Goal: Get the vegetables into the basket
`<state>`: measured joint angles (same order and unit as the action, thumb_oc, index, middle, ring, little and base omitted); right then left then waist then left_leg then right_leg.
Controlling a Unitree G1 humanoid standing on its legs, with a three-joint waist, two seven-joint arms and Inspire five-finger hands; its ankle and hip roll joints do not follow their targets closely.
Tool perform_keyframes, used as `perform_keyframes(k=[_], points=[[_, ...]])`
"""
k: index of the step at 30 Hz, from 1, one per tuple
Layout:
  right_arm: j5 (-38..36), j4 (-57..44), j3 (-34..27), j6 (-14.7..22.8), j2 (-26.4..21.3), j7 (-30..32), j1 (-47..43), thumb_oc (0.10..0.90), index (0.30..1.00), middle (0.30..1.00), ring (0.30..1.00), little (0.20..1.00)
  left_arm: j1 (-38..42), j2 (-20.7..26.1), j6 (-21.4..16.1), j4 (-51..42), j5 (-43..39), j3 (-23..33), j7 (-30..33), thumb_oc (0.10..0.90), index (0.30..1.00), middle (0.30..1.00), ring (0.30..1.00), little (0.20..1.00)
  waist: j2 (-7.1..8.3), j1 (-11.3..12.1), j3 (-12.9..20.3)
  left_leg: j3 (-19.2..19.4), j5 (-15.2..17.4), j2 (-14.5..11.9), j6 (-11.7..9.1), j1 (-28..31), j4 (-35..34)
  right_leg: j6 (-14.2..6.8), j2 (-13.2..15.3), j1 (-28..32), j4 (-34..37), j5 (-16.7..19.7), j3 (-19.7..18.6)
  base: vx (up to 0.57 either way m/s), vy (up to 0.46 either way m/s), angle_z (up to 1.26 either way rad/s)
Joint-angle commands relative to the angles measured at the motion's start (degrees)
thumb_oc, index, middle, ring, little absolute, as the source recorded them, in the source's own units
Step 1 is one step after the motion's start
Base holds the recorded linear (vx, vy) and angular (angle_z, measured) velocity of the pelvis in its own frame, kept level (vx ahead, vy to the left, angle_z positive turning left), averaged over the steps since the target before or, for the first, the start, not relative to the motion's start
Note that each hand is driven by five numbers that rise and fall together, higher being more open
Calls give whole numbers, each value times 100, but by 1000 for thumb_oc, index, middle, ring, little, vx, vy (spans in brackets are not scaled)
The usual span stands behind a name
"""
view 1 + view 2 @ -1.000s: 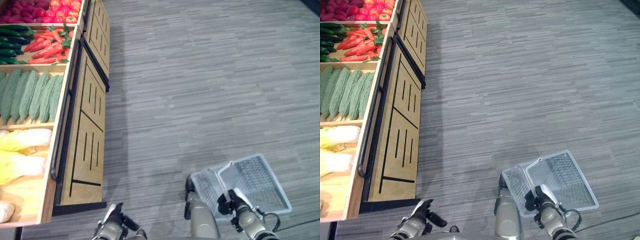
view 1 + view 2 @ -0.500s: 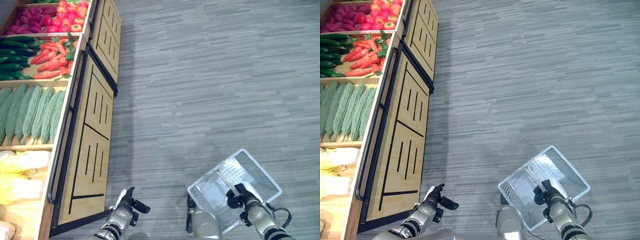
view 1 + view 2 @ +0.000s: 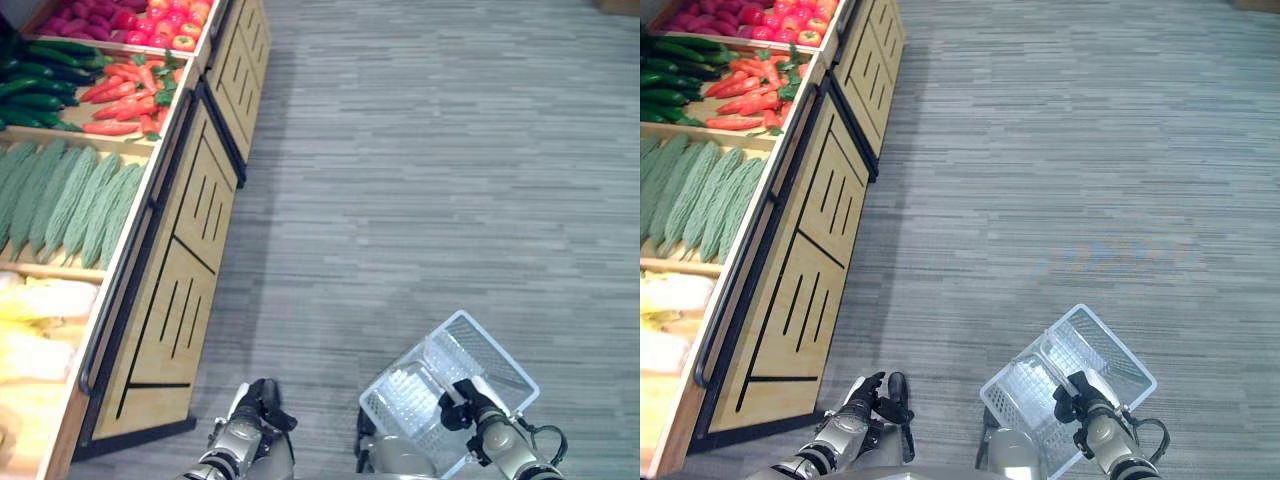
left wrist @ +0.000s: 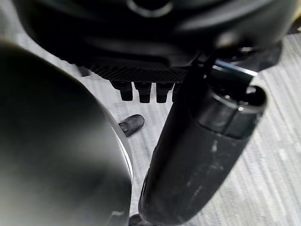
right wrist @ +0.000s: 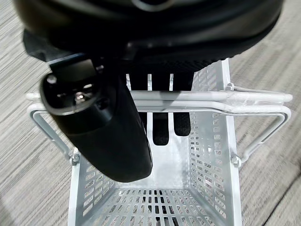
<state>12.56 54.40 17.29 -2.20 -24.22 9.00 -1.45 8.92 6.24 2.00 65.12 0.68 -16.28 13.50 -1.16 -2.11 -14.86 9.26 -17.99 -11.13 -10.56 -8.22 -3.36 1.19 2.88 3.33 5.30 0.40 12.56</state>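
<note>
My right hand [image 5: 117, 136] is closest, its fingers curled round the handle [image 5: 197, 100] of the white basket [image 3: 1090, 355], which hangs low at my right side so the open top faces up for loading. I can see down through its mesh floor; it looks empty. My left hand [image 3: 252, 412] hangs free at my lower left, fingers fully spread and holding nothing, kept spare for picking.

The vegetables sit well apart from the basket, on the wooden stand [image 3: 185, 260] to my left: pale cabbages [image 3: 40, 300] nearest, then green gourds [image 3: 70, 195], carrots [image 3: 125, 95], cucumbers [image 3: 40, 85] and apples [image 3: 150, 15] farthest. The stand's black rail [image 3: 135, 260] runs along its front edge, so I judge any reach must clear it. The grey floor [image 3: 430, 170] ahead and to my right gives room to turn.
</note>
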Motion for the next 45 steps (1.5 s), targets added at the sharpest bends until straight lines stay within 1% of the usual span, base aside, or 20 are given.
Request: perform_keyframes(k=[1,5,12,13,16,19,21,23,25,28,29,30,33,35,37,38,40,41,42,45], points=[[-23,-275,69,166,-175,60,-181,400,300,300,300,300,-129,280,-87,-119,135,-38,135,900,1000,1000,1000,1000,109,196,123,215,427,-4,-81,50,-65,-934,286,521,-173,-541,-761,192,168,-52],[-46,-198,14,140,-43,53,-202,400,300,300,300,300,-123,319,-100,-79,163,-7,139,900,1000,1000,1000,1000,218,251,244,480,652,220,118,69,83,-1097,620,705,-149,-583,-828,142,166,-18],[23,-106,62,107,101,26,-367,400,300,300,300,300,-30,487,-84,-117,166,39,144,900,1000,1000,1000,1000,448,364,457,744,1057,627,506,248,-21,-1403,962,393,-768,-448,-901,128,148,-4],[21,-123,74,111,123,21,-401,400,300,300,300,300,-26,512,-82,-141,162,64,140,900,1000,1000,1000,1000,475,383,457,766,1114,663,542,292,-49,-1446,978,278,-946,-389,-909,62,105,-1],[26,-186,104,111,156,9,-487,400,300,300,300,300,23,580,-64,-192,99,95,137,900,1000,1000,1000,1000,518,429,368,776,1256,758,671,499,-134,-1619,1044,-239,-1882,173,-944,48,103,-6],[-20,-218,97,97,177,7,-519,400,300,300,300,300,59,603,-61,-157,95,70,113,900,1000,1000,1000,1000,460,389,245,609,1389,819,742,665,-164,-1578,1000,-619,-2403,482,-1157,117,95,-3],[-30,-198,113,94,189,0,-514,400,300,300,300,300,60,612,-68,-149,75,81,110,900,1000,1000,1000,1000,468,375,228,560,1436,848,739,720,-164,-1541,1016,-687,-2354,533,-1184,149,22,19],[-47,-235,138,79,196,-13,-500,400,300,300,300,300,89,646,-72,-132,46,71,98,900,1000,1000,1000,1000,460,313,157,321,1525,883,699,811,-164,-1423,938,-908,-1911,492,-1305,221,-10,39],[-69,-207,144,85,190,1,-499,400,300,300,300,300,127,641,-94,-85,55,42,80,900,1000,1000,1000,1000,453,217,85,97,1624,913,666,907,-164,-1407,885,-1081,-1371,430,-1496,216,-21,54],[-68,-159,132,87,158,18,-435,400,300,300,300,300,129,631,-108,-22,117,16,50,900,1000,1000,1000,1000,475,75,22,-252,1769,990,651,1109,-164,-1459,863,-1399,-829,706,-1840,212,-38,61],[-69,-156,133,90,157,20,-434,400,300,300,300,300,127,628,-110,-20,118,16,49,900,1000,1000,1000,1000,464,62,16,-268,1784,983,652,1123,-164,-1461,861,-1372,-820,696,-1820,241,-66,83],[-73,-169,121,95,148,-1,-366,400,300,300,300,300,132,625,-135,-17,157,-22,29,900,1000,1000,1000,1000,470,-32,-20,-535,1876,1032,655,1262,-164,-1504,808,-1640,-629,864,-2037,242,-69,94],[-73,-124,94,106,153,-16,-268,400,300,300,300,300,117,633,-153,17,178,-44,31,900,1000,1000,1000,1000,487,-149,-65,-913,2009,1070,661,1466,-164,-1564,724,-1817,-467,1007,-2198,224,-74,115],[-58,-131,101,112,154,-29,-231,400,300,300,300,300,101,644,-161,17,172,-44,38,900,1000,1000,1000,1000,493,-172,-81,-1069,2062,1074,661,1536,-164,-1576,706,-1841,-447,1032,-2157,154,-89,75],[-58,-90,143,136,140,-54,-185,400,300,300,300,300,115,645,-184,24,176,-100,46,900,1000,1000,1000,1000,528,-196,-64,-1505,2115,1128,665,1607,-164,-1599,553,-1852,-665,969,-2446,147,-126,57],[-59,-85,144,139,140,-53,-187,400,300,300,300,300,114,645,-183,23,176,-101,46,900,1000,1000,1000,1000,525,-207,-68,-1517,2117,1125,665,1611,-164,-1598,554,-1850,-680,954,-2434,136,-141,93],[-91,-25,142,144,103,-49,-134,400,300,300,300,300,123,655,-174,66,236,-150,26,900,1000,1000,1000,1000,521,-201,29,-1763,2143,1112,656,1630,-164,-1477,436,-1716,-891,725,-2618,130,-145,110],[-77,-25,122,137,67,-67,-135,400,300,300,300,300,125,622,-179,60,206,-155,14,900,1000,1000,1000,1000,503,-194,78,-1866,2150,1069,632,1667,-164,-1457,449,-1643,-925,696,-2596,197,-290,142],[-115,51,107,150,26,-56,-131,400,300,300,300,300,131,548,-177,32,118,-179,36,900,1000,1000,1000,1000,438,-175,140,-2024,2066,965,603,1673,-164,-1338,318,-1571,-1072,523,-2530,155,-244,127],[-137,90,78,166,-20,-62,-104,400,300,300,300,300,100,523,-185,38,58,-167,30,900,1000,1000,1000,1000,365,-175,198,-2131,2015,884,556,1667,-127,-1220,262,-1476,-1155,342,-2300,125,-244,95]])
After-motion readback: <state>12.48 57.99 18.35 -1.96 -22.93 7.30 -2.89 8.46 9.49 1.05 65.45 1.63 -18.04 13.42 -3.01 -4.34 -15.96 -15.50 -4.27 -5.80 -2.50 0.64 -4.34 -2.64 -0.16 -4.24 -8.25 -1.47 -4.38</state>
